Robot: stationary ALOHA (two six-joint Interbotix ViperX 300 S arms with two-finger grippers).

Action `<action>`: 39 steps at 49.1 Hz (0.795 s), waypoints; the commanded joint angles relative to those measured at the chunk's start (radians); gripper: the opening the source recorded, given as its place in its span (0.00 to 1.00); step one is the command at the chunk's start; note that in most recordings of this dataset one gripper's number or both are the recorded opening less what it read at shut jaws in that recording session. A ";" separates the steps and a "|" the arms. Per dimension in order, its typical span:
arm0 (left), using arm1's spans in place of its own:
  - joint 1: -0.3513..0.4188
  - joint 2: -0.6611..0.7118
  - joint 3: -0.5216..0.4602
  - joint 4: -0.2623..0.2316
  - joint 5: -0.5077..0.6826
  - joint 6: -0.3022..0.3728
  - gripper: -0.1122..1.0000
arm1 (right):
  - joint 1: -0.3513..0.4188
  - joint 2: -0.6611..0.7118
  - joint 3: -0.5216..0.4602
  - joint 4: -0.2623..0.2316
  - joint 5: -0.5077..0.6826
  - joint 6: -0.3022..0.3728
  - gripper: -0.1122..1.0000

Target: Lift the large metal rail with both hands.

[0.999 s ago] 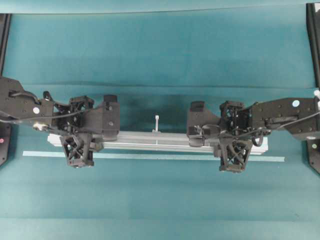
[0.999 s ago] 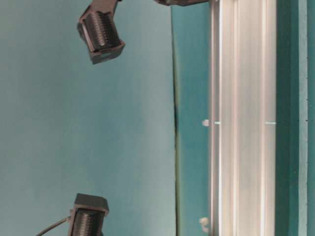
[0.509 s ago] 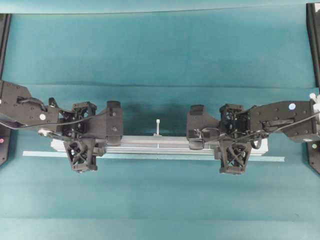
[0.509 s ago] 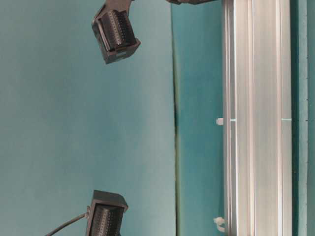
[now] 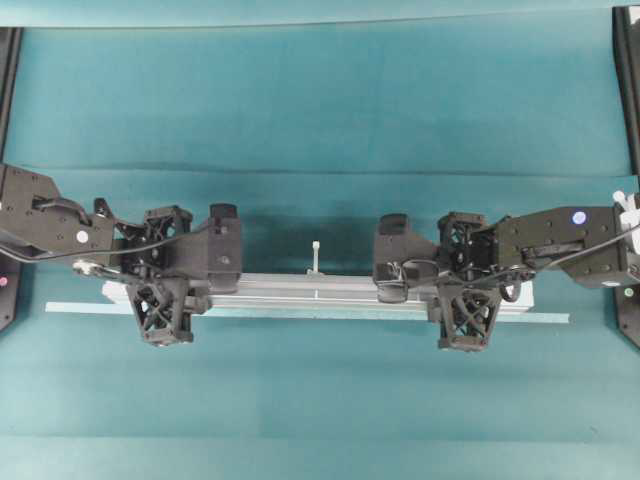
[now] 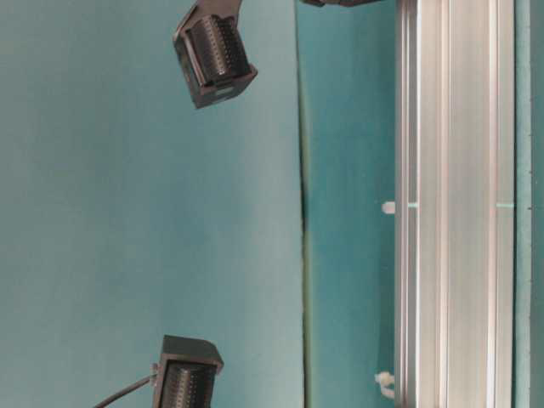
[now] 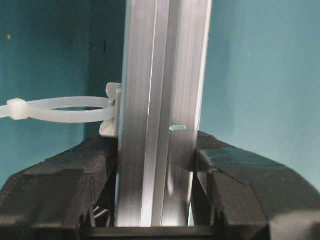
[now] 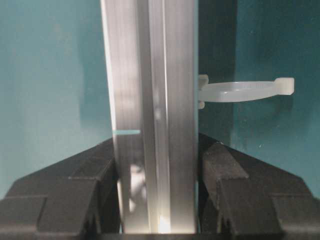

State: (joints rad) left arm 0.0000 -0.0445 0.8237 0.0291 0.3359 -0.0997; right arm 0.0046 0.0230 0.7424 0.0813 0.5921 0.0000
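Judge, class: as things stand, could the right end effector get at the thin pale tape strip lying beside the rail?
Probably not. The right end effector is shut on the large metal rail, so its jaws are occupied. The tape strip lies open along the rail's near side, but the rail would have to be released first.

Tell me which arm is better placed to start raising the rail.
Neither: left end effector and right end effector both clamp the rail, near opposite ends, so it looks best raised by both together.
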 commanded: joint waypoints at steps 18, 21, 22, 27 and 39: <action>0.006 -0.014 0.026 0.002 -0.015 -0.006 0.42 | -0.003 0.003 0.018 -0.006 -0.064 0.003 0.45; 0.008 -0.015 0.028 0.002 -0.015 -0.005 0.42 | -0.003 0.002 0.021 -0.006 -0.064 0.003 0.45; 0.008 -0.015 0.028 0.002 -0.015 -0.003 0.42 | -0.003 0.003 0.021 -0.006 -0.063 0.003 0.45; 0.008 -0.015 0.031 0.002 -0.015 -0.006 0.42 | -0.003 0.002 0.021 -0.006 -0.067 0.002 0.45; 0.008 -0.017 0.040 0.000 -0.017 -0.005 0.42 | -0.005 0.003 0.021 -0.006 -0.069 0.003 0.45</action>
State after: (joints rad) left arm 0.0000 -0.0522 0.8621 0.0291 0.3160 -0.1012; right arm 0.0031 0.0199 0.7655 0.0782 0.5277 -0.0015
